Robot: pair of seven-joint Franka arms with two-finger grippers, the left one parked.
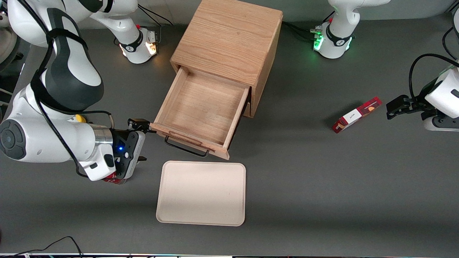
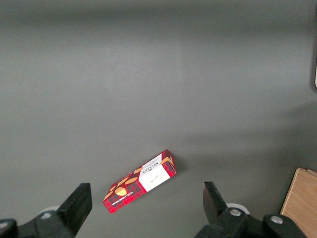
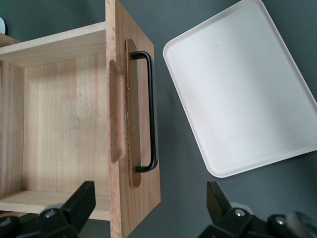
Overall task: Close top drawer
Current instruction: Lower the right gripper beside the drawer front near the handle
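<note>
The top drawer (image 1: 200,107) of the light oak cabinet (image 1: 229,39) is pulled far out and is empty. Its front panel carries a black wire handle (image 1: 186,148) and a wooden lip. My right gripper (image 1: 142,141) is open, level with the drawer front, at the front panel's corner toward the working arm's end of the table. In the right wrist view the gripper (image 3: 148,210) straddles that corner of the drawer front (image 3: 136,163), one finger (image 3: 74,206) on the drawer's inner side and one on the handle (image 3: 151,111) side. It holds nothing.
A cream tray (image 1: 201,192) lies on the table nearer the front camera than the drawer; it also shows in the right wrist view (image 3: 242,94). A red box (image 1: 356,114) lies toward the parked arm's end, and shows in the left wrist view (image 2: 140,181). A red object (image 1: 113,179) shows under my wrist.
</note>
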